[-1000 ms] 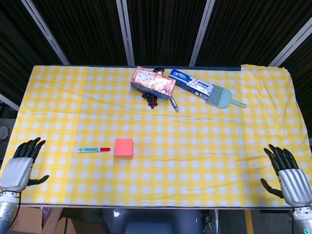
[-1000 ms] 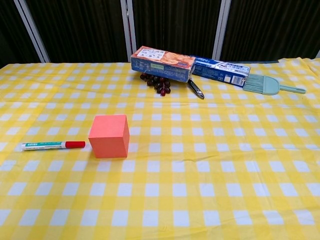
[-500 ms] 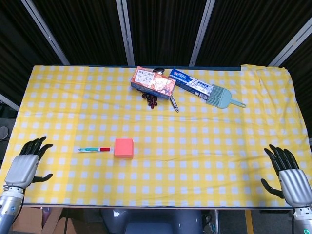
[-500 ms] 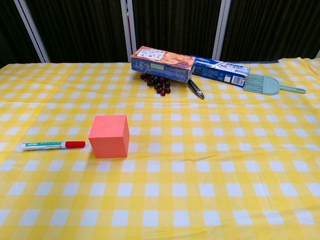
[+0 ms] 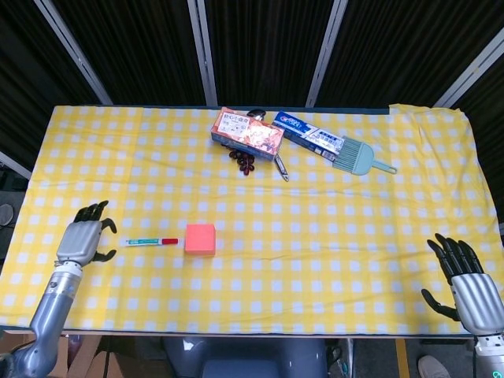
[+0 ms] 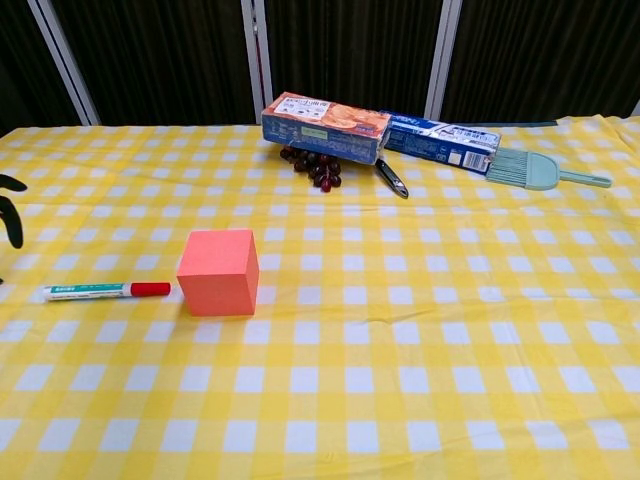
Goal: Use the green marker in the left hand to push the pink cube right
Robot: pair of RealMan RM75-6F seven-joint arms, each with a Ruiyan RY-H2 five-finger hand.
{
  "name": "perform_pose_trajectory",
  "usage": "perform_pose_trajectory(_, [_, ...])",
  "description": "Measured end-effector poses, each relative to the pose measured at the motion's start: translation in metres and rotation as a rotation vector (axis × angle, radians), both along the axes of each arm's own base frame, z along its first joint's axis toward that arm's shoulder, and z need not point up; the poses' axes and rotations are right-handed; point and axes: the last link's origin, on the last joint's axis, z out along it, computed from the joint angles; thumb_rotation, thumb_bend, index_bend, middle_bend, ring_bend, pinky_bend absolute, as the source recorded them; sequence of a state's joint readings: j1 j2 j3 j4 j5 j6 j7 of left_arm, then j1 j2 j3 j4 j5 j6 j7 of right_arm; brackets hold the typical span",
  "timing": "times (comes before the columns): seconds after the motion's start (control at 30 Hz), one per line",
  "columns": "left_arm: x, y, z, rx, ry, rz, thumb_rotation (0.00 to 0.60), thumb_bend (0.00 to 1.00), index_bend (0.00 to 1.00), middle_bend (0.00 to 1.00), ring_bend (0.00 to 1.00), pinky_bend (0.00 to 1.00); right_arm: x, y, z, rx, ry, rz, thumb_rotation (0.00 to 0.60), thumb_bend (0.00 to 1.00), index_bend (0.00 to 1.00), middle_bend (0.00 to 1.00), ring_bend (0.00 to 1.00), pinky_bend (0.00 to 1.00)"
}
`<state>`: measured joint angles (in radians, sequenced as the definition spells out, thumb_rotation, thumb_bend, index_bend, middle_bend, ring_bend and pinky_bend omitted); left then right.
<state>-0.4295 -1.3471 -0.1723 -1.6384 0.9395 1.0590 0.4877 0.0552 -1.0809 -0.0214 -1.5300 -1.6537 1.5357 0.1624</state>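
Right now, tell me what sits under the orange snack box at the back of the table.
A cluster of dark red cherries pokes out from beneath the snack box, resting on the tablecloth. How far they extend underneath is hidden by the box.

Robot body: two arms, each ending in a five-finger robot hand.

The left robot hand (image 5: 81,239) has a silver-grey metallic back plate with black fingers (image 5: 95,209), and mounts on a slim grey forearm (image 5: 47,315). The right robot hand (image 5: 468,288) matches it: silver-grey ribbed back, black segmented fingers (image 5: 453,252), grey wrist collar below. In the chest view only dark fingertips (image 6: 12,215) show at the left edge. No cables or markings are legible.
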Motion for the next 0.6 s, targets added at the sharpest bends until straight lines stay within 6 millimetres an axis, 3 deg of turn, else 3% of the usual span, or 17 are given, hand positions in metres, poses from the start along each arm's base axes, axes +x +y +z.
perform_pose_trajectory(0.3, [0.012,0.024,-0.038,-0.044,0.035,0.034,0.6,0.3,0.44,0.0,0.0,0.0,0.001,-0.001,0.0,0.004,-0.009,0.005,0.6,0.34,0.0,0.0,0.0,0.05])
perform_pose_trajectory(0.6, [0.021,0.024,-0.057,-0.079,0.047,0.016,0.6,0.3,0.45,0.0,0.0,0.0,0.001,-0.001,0.0,0.003,-0.013,0.009,0.6,0.34,0.0,0.0,0.0,0.05])
